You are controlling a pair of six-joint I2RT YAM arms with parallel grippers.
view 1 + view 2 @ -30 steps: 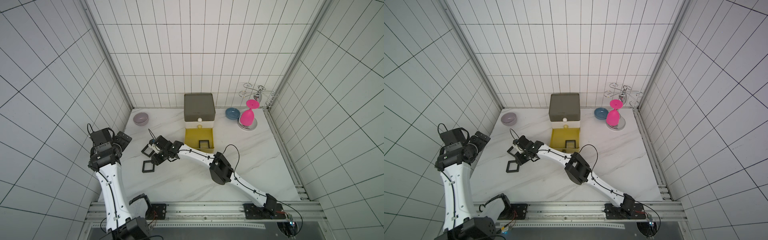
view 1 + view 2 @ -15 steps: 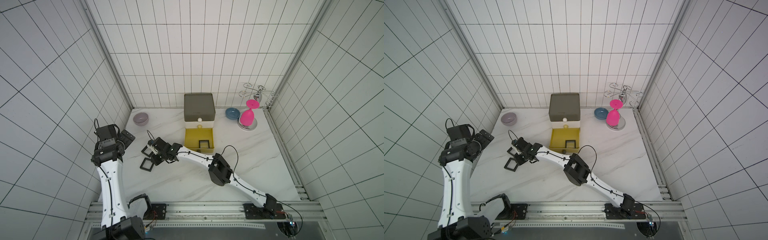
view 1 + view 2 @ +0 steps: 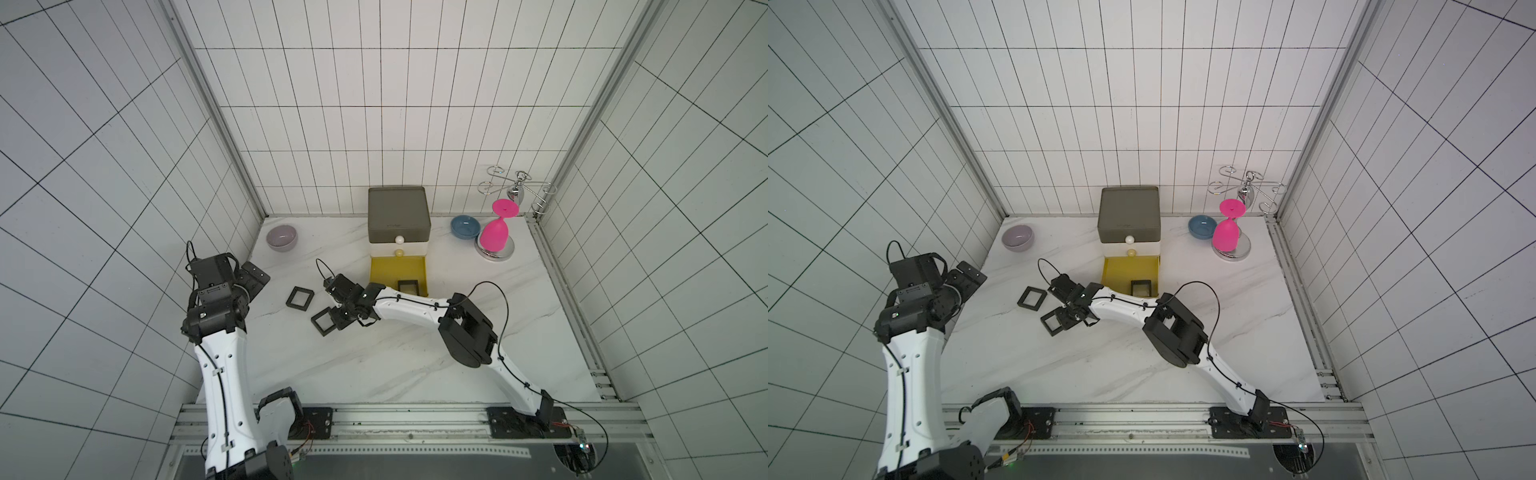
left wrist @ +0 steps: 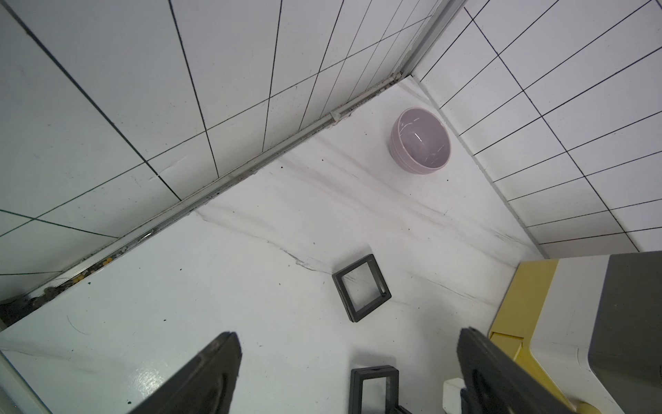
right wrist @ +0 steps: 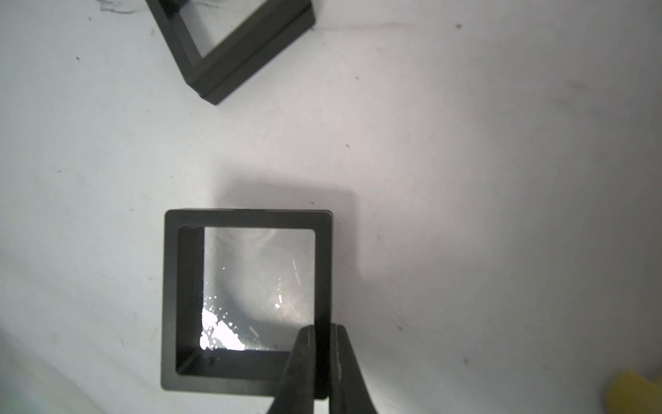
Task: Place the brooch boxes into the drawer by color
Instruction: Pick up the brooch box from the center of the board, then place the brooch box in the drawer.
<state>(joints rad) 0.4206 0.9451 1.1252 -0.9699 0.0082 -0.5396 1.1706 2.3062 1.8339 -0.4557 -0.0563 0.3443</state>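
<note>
The right gripper [image 5: 322,331] pinches one side of a black square box [image 5: 247,301] with a clear film centre. It sits left of the chest [image 3: 398,220] and its open yellow tier [image 3: 397,270], just nearer than a second black box [image 3: 300,298]. The left gripper [image 4: 347,335] hangs spread wide. The table [image 3: 374,365] is glossy white marble between white tiled walls [image 3: 374,124].

Brooch box [image 5: 171,297] frame: black. Drawer [image 3: 398,214] tiers: olive-grey, white, yellow. Box [image 3: 408,285] inside yellow tier: apparently black.
</note>
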